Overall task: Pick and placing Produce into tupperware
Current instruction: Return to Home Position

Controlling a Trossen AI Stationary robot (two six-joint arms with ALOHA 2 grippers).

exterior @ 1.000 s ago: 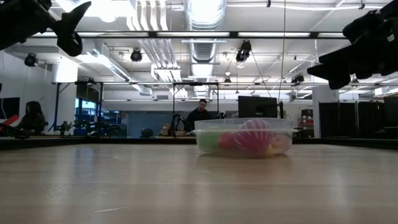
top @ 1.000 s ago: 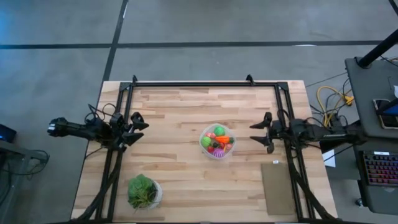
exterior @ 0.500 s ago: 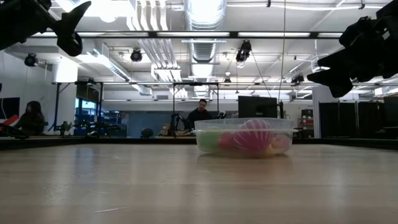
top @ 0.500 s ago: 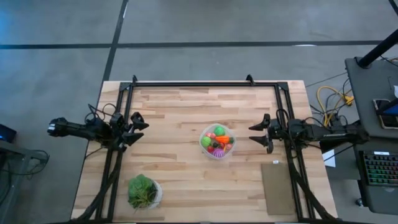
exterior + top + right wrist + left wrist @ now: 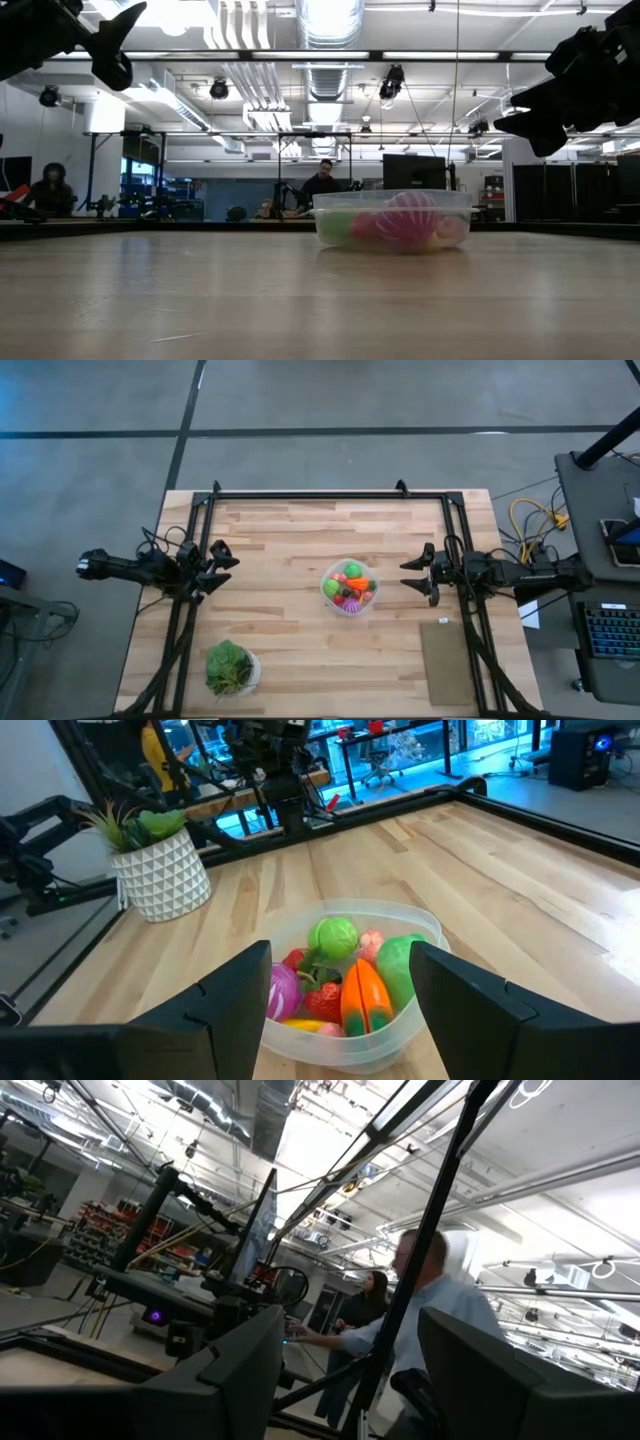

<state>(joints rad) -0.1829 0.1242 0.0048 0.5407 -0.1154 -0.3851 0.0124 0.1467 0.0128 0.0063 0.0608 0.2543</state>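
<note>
— Jaws wide and empty on our left gripper (image 5: 224,563) and right gripper (image 5: 416,573), out at the table (image 5: 280,630) edges.
— And the produce (image 5: 350,584)?
— All in the tupperware (image 5: 345,202), mid-table. We'd call it done.

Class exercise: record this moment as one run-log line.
produce: in tupperware | left gripper: open, empty, left table edge | right gripper: open, empty, right of tupperware
</note>
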